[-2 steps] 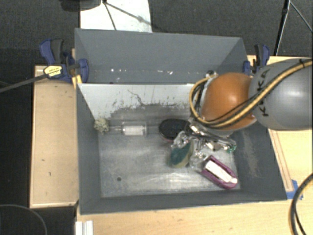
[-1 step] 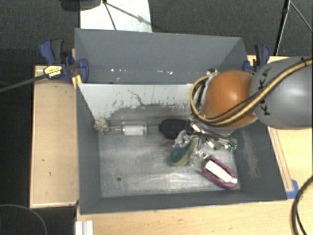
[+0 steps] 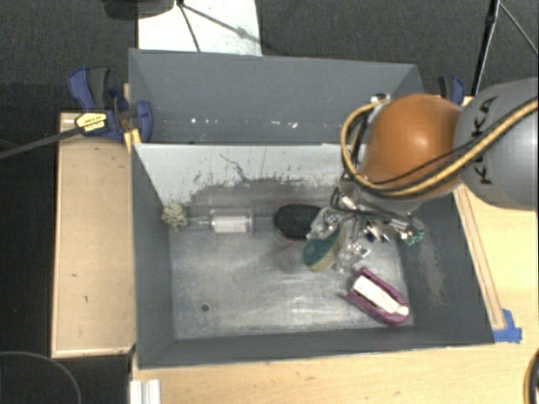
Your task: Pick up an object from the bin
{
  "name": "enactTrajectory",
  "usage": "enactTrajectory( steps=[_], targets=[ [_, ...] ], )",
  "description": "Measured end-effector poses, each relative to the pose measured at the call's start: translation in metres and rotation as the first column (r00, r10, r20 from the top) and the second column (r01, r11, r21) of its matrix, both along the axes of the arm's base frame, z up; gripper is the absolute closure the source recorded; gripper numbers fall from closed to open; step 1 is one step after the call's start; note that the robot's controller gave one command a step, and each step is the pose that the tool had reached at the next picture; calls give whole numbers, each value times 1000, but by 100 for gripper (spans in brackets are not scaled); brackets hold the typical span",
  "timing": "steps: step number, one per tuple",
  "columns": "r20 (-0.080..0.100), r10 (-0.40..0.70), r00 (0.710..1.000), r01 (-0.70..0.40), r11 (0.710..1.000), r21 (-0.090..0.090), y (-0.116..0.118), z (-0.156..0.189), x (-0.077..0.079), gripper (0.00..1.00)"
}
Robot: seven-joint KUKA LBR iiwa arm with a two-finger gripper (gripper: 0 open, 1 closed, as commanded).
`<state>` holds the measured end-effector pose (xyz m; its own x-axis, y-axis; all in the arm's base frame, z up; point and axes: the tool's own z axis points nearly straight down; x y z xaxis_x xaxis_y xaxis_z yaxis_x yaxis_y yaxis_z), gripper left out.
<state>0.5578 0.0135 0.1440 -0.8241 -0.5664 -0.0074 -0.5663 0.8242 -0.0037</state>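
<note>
Pincer (image 3: pixel 343 244) beside rounded teal lump (image 3: pixel 319 254)

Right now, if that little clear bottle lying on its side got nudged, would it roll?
Probably: the clear bottle looks round and lies on its side on the bare metal floor of the bin. It seems small and see-through, so likely light. The back wall just behind it might stop it.

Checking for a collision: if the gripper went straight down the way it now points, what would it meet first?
Probably the small teal-green object right of the bin's middle, directly under the gripper. Depth is unclear, so it might land on the bin floor just beside it.
</note>
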Motion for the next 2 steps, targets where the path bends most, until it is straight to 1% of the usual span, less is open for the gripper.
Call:
enactTrajectory(
  steps=[2],
  targets=[
    [-2,-25,1000,25,1000,0,1,53,2,100]
  ],
)
